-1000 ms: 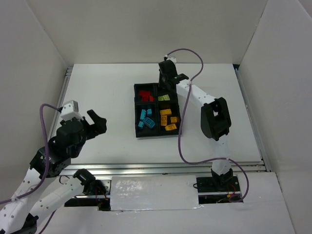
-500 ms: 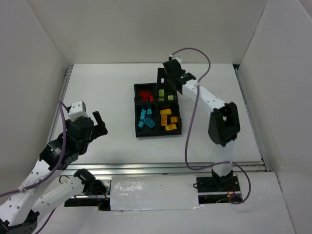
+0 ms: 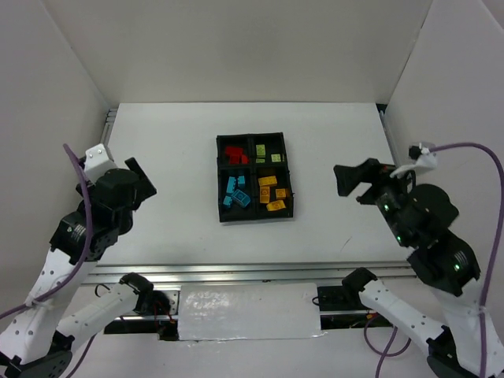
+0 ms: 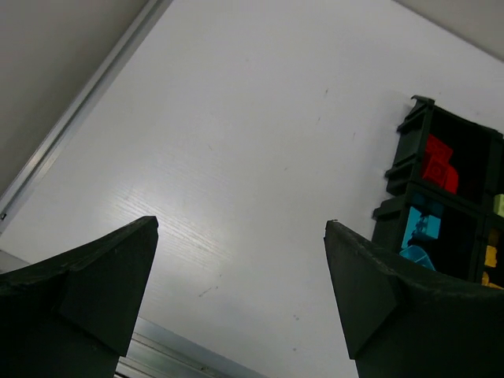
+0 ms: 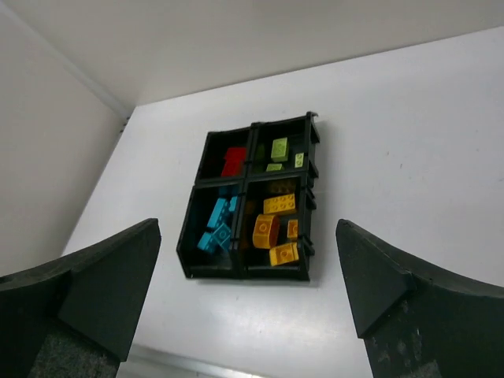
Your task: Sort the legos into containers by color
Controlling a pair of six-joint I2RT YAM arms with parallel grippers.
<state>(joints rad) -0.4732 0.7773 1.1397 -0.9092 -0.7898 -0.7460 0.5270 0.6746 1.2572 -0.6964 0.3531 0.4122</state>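
Observation:
The black tray (image 3: 220,183) sits mid-table, its four containers holding the legos by color: red (image 3: 235,152) far left, lime green (image 3: 266,150) far right, blue (image 3: 235,193) near left, orange-yellow (image 3: 272,194) near right. My left gripper (image 3: 141,178) hangs open and empty well left of the tray. My right gripper (image 3: 352,180) is open and empty to the tray's right, raised above the table. The right wrist view shows the whole tray (image 5: 244,273) between the wide fingers of the right gripper (image 5: 249,223). The left gripper (image 4: 241,223) frames bare table, with the tray's edge (image 4: 400,168) at the right.
White walls enclose the table on three sides. An aluminium rail (image 3: 260,272) runs along the near edge and another (image 3: 108,126) along the left side. Purple cables loop from both arms.
My right arm has pulled back from over the far right container to the tray's right, and its gripper has opened. My left arm has drawn away to the left.

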